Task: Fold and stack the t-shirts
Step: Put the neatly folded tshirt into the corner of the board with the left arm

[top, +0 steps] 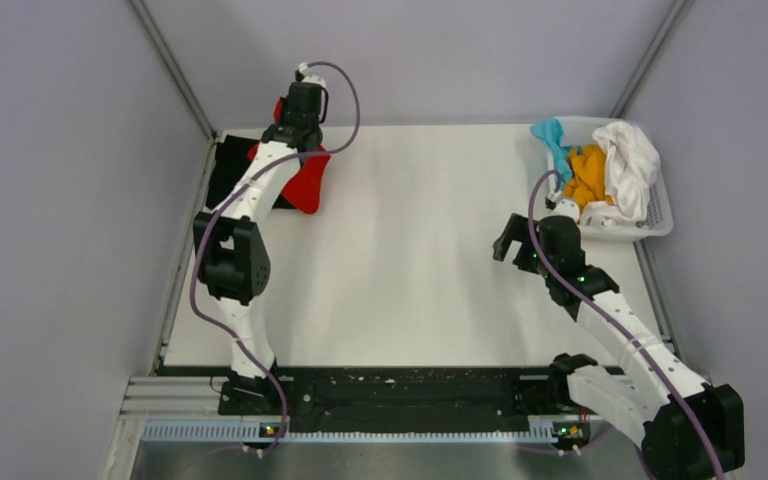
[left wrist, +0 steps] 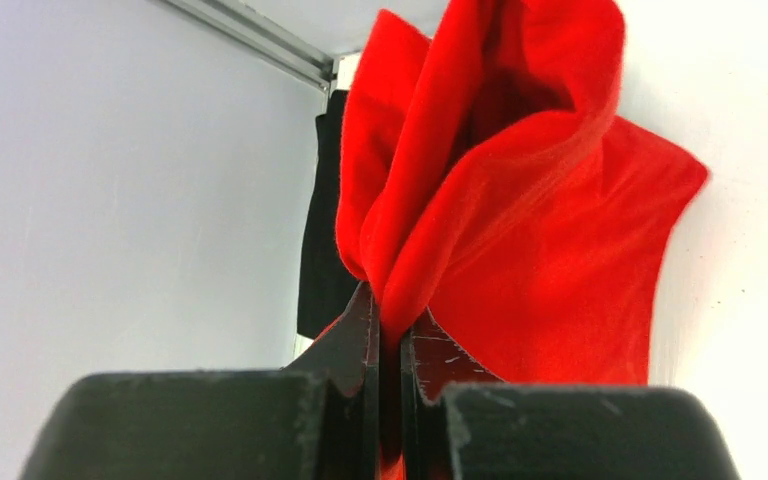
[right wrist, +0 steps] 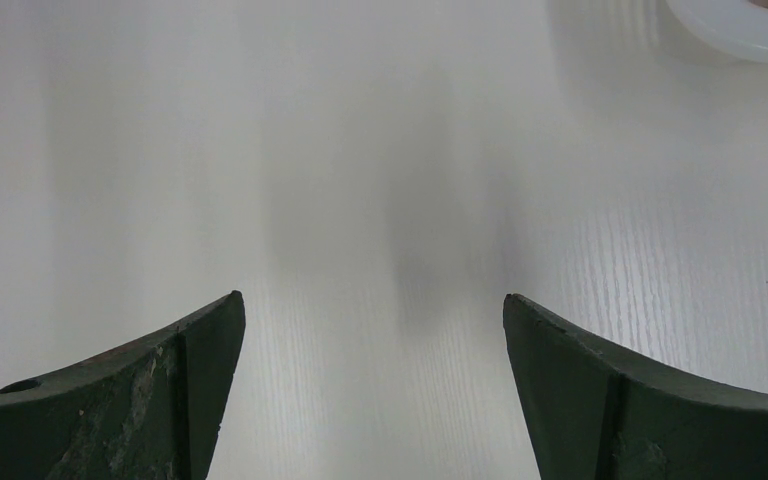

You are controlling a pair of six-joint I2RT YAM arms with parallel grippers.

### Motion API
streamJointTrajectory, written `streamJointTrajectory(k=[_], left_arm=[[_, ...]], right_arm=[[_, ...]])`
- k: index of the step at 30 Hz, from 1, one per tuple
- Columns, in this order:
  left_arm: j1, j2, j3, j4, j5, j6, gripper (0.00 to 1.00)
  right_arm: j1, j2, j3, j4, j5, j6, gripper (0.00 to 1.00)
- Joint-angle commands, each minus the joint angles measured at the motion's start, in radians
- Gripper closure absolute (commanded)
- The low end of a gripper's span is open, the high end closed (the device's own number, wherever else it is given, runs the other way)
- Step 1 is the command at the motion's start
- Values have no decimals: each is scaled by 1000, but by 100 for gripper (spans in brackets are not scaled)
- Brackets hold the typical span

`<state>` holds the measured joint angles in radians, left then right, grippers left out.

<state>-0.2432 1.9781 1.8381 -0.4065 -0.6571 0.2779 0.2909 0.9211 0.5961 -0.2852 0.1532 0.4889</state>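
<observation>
Far left, in the back corner of the table [top: 410, 260]: a black shirt [top: 228, 172] laid flat. Partly over its right edge, the red shirt [top: 307, 186], bunched and part lifted, pinched in the left claw [left wrist: 388, 335], jaws nearly closed on a gathered fold. Looks like the stacking step, red going onto black. Cannot tell whether the red one is neatly folded; from the wrist view, hangs in loose pleats.

Next, probably: lower it squarely over the black, let go, smooth the corners. Calls for care not to drag the black one askew or leave the red half off the pile.

Right of the middle, the right claw [right wrist: 371, 300] spread wide, holding nothing, hovering over bare board just beside the basket [top: 662, 218].

Far right, heaped in that basket: a teal shirt [top: 552, 135], an orange shirt [top: 588, 178] and a white shirt [top: 632, 160], none yet folded. Likely the next pick from there.
</observation>
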Motion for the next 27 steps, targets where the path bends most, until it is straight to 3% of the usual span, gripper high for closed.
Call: streamJointTrajectory(k=[1,14,21,27], left_arm=[[7,-52,90,31,48,33,100],[42,-45,167,-44,118,-66,100],[139,38,197,-63,180,-120,100],[235,126,214,-47,315,-163,100]], right_arm=[[-9,-19,8,5,32,-20,1],[-9,-9,7,-3,65,-18,1],[-9,-7,14,-15,95,-24,1],[-9,1,25,-34,126,-26,1]])
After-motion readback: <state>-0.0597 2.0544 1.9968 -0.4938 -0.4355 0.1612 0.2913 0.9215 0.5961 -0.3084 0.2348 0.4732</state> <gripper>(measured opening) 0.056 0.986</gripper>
